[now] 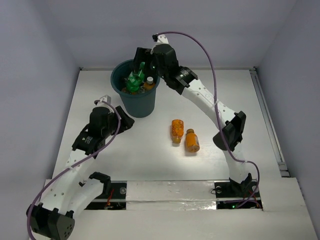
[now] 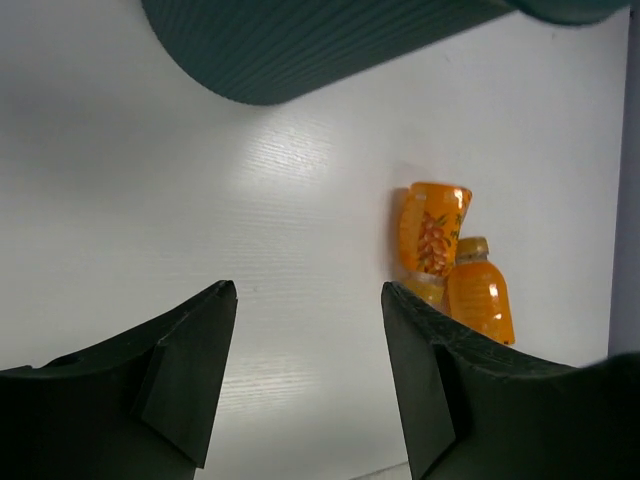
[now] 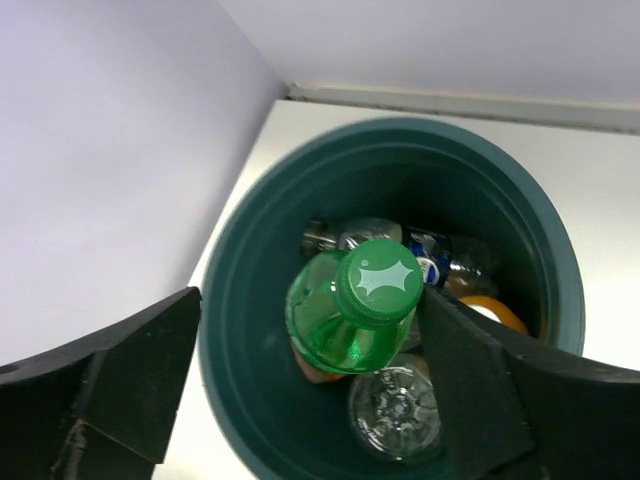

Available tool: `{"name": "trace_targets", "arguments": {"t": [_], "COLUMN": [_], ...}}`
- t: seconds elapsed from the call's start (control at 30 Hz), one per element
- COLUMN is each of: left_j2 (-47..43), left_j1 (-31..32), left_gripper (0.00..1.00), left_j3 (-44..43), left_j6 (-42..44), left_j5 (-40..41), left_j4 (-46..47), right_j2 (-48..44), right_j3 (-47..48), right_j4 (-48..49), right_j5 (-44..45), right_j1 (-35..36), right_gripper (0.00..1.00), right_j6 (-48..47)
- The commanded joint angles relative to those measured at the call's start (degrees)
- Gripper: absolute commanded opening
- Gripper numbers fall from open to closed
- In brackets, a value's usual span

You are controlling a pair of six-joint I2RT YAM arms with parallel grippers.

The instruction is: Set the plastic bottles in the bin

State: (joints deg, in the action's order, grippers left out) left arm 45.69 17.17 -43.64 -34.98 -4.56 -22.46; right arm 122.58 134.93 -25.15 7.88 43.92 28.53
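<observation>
The dark teal bin stands at the back left of the table. My right gripper hangs over its mouth, open. In the right wrist view a green bottle stands cap-up inside the bin, free of the left finger and leaning by the right one; my right gripper does not clasp it. Below it lie a clear bottle, a blue-labelled bottle and an orange one. Two orange bottles lie on the table. My left gripper is open and empty.
The two orange bottles lie side by side ahead and right of my left fingers, with the bin's ribbed wall nearer to the hand. A white wall closes the table's back and left sides, close to the bin.
</observation>
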Motion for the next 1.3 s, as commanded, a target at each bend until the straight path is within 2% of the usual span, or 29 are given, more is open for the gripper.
{"name": "trace_targets", "arguments": {"t": [0.0,0.13,0.2,0.27,0.33,0.37,0.4,0.43,0.47,0.5,0.63,0.77,0.87,0.9,0.97,1.0,1.07,1.27], "left_j2": [1.3,6.4,8.6,12.2,15.9,17.1,18.3,20.6,21.4,22.4,28.6,34.7,40.8,42.4,46.1,47.3,51.1,60.8], "left_j1": [3.5,10.1,14.6,17.4,21.5,22.6,24.6,25.6,26.2,27.4,29.2,29.8,29.8,29.8,29.8,29.8,29.8,29.8], "left_gripper": [0.57,0.58,0.58,0.62,0.68,0.69,0.7,0.72,0.74,0.75,0.8,0.84,0.86,0.86,0.87,0.87,0.87,0.85], "left_j3": [0.5,-0.7,-2.1,-3.2,-4.5,-5.0,-5.8,-6.2,-6.5,-7.2,-9.5,-12.8,-16.8,-18.9,-20.4,-21.9,-23.5,-29.2], "left_j6": [1.1,0.7,0.2,0.1,-0.4,-0.6,-0.9,-1.1,-1.7,-1.9,-2.4,-1.7,-0.3,-0.1,0.6,0.6,1.2,2.1], "left_j5": [-1.6,-0.7,1.0,2.2,2.7,2.8,2.9,3.0,2.8,2.7,2.9,1.8,1.2,1.5,1.2,1.4,2.9,7.4], "left_j4": [2.9,5.6,6.2,7.2,8.3,8.6,9.0,9.7,10.3,10.9,13.3,14.1,12.6,12.2,12.4,12.7,12.4,11.0], "right_j2": [-5.2,-8.8,-11.7,-14.6,-20.0,-22.3,-24.7,-30.2,-33.2,-36.0,-50.6,-60.7,-66.1,-69.0,-70.6,-70.6,-69.9,-70.5], "right_j3": [3.6,3.0,1.7,-2.8,-7.3,-10.3,-17.4,-21.6,-26.2,-34.9,-54.7,-72.6,-84.3,-86.4,-90.4,-91.1,-92.1,-95.6], "right_j4": [1.8,-0.7,-2.4,-2.5,-2.0,-1.5,-1.0,0.6,1.8,2.6,3.1,1.0,-0.4,-0.8,-1.3,-1.5,-2.4,-2.4], "right_j5": [-0.9,1.4,5.6,8.5,10.4,10.6,10.8,10.7,10.1,9.3,6.8,2.2,1.3,0.9,-0.9,-2.9,-3.9,-1.6], "right_j1": [0.5,-0.2,-0.8,-1.3,-2.0,-2.0,-2.0,-2.5,-2.5,-3.0,-3.7,-4.2,-4.2,-4.2,-4.2,-4.2,-4.2,-4.2], "right_gripper": [0.99,1.0,1.0,0.97,0.79,0.63,0.23,0.11,0.05,0.01,0.01,0.07,0.47,0.79,0.93,0.96,0.97,0.99], "right_j6": [-1.5,-2.4,-3.4,-4.7,-6.1,-6.5,-6.8,-6.9,-6.9,-6.8,-1.5,6.5,12.5,13.5,14.7,14.9,15.4,16.9]}}
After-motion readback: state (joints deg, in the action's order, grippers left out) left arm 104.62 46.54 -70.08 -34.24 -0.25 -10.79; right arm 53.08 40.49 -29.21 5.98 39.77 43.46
